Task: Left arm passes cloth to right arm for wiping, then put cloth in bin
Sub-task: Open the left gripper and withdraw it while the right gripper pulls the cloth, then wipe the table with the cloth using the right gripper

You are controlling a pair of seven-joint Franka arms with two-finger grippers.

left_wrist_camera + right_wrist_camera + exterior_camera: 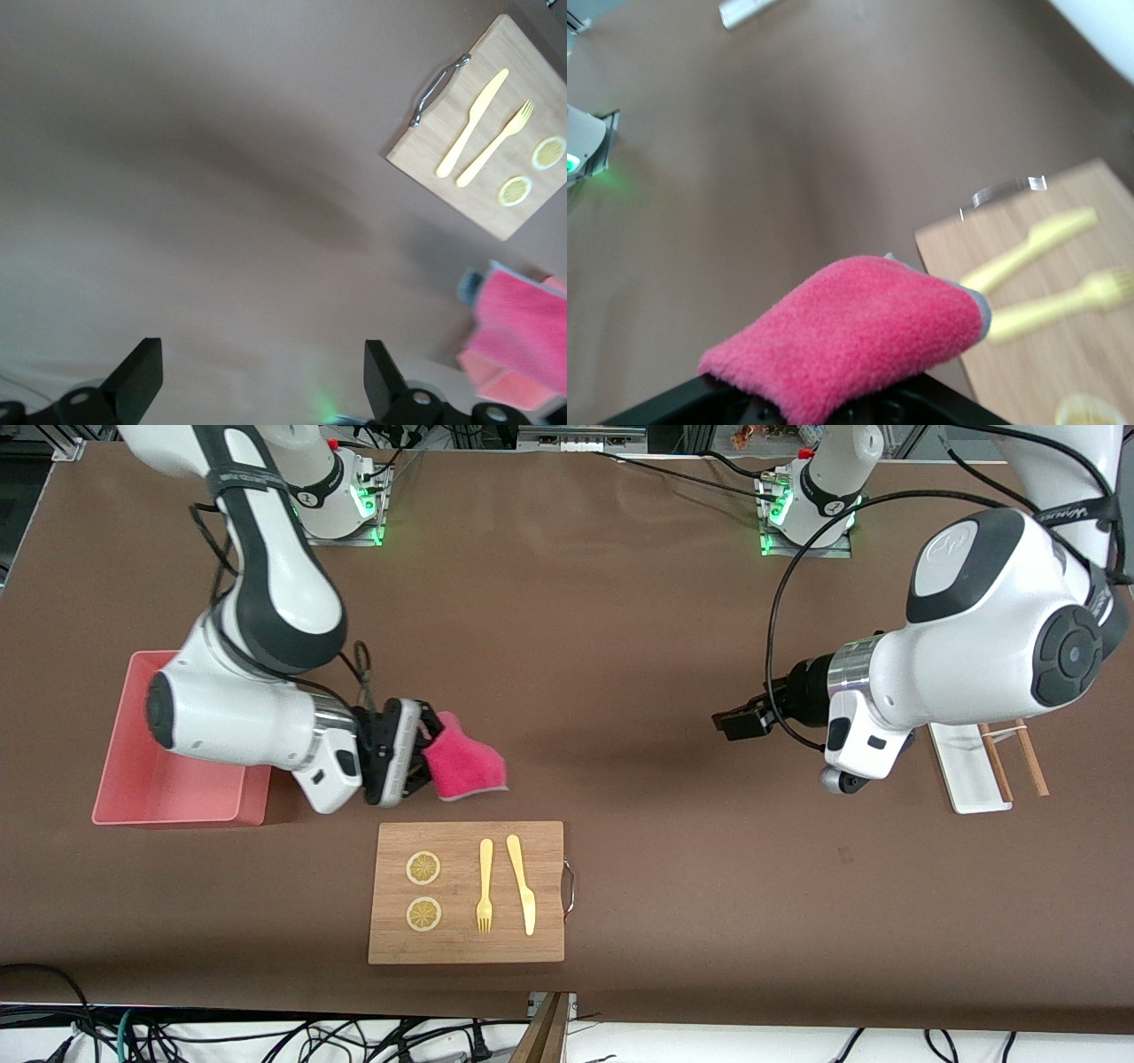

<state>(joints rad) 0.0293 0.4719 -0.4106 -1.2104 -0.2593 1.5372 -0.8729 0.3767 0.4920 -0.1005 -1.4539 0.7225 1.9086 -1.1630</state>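
Note:
My right gripper [431, 758] is shut on the magenta-pink cloth [465, 764], which sticks out past its fingers over the brown table, between the bin [182, 812] and the wooden board [456, 926]. The lower part of the right wrist view shows the cloth [859, 341], which hides the fingertips of the right gripper [833, 400]. My left gripper [728, 724] hangs open over the bare middle of the table, toward the left arm's end. Nothing lies between its fingers [140, 376] in the left wrist view. The cloth [524, 329] shows far off in that view.
The wooden board [425, 146] carries two lemon slices [423, 868], a yellow fork [485, 886] and a yellow knife [523, 886]. Its metal handle [568, 886] faces the left arm's end. A narrow white tray [961, 771] and chopsticks [1019, 757] lie under the left arm.

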